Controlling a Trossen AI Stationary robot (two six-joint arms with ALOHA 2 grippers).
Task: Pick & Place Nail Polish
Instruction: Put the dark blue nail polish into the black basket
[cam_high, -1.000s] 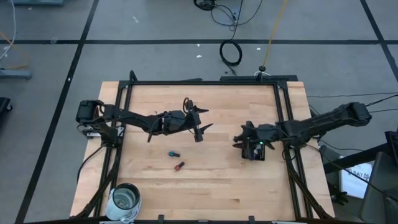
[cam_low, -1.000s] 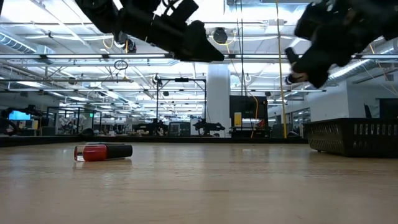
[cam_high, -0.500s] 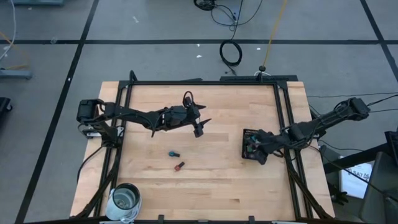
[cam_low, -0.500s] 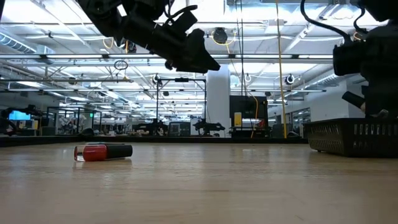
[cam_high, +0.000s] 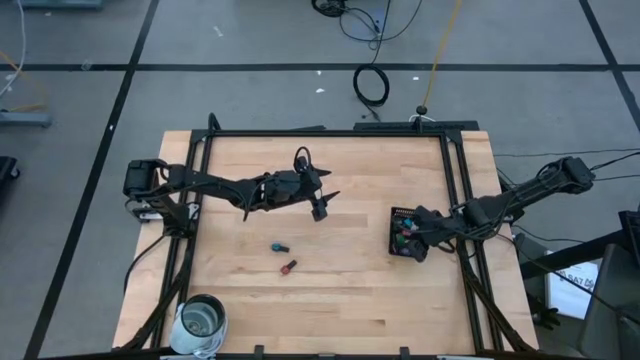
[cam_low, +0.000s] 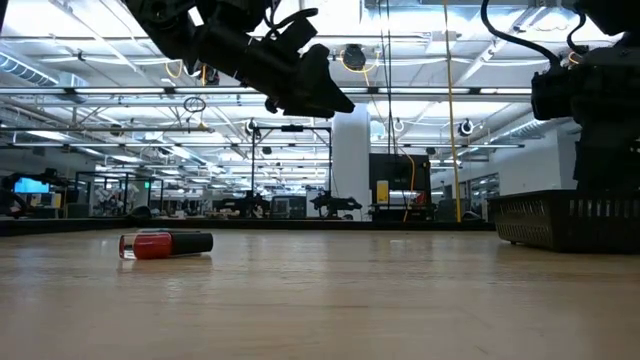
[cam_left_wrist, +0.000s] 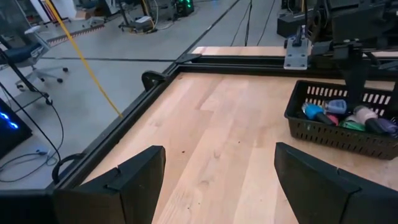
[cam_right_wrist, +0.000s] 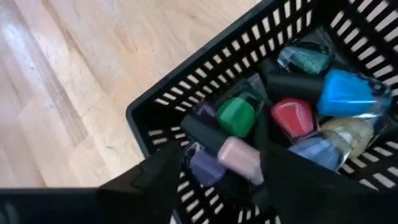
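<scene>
The wooden table (cam_high: 330, 290) carries a black slotted basket (cam_high: 396, 232) near its right edge, already heaped with nail polish bottles (cam_right_wrist: 292, 118) in blue, red, green, pink and lilac; two more lie loose near the table's middle, a teal bottle (cam_high: 279, 246) and just beside it a red bottle (cam_low: 165, 244) on its side. A glass jar (cam_high: 203, 320) stands at the near left corner. These bottles look small, light and rigid, likely glass with smooth rounded sides, so they may roll or slip; a safe hold is probably across the body at the shoulder below the dark cap, with the fingers square to the long axis. The right arm reaches in low from the table's right side, its right tool (cam_high: 414, 244) directly over the basket's contents, fingers (cam_right_wrist: 155, 177) opening with the pink bottle just let go still between them. The left arm stretches from the left edge toward the middle, its left tool (cam_high: 320, 205) raised above the table beyond the loose bottles, fingers (cam_left_wrist: 134, 177) spread wide and empty
</scene>
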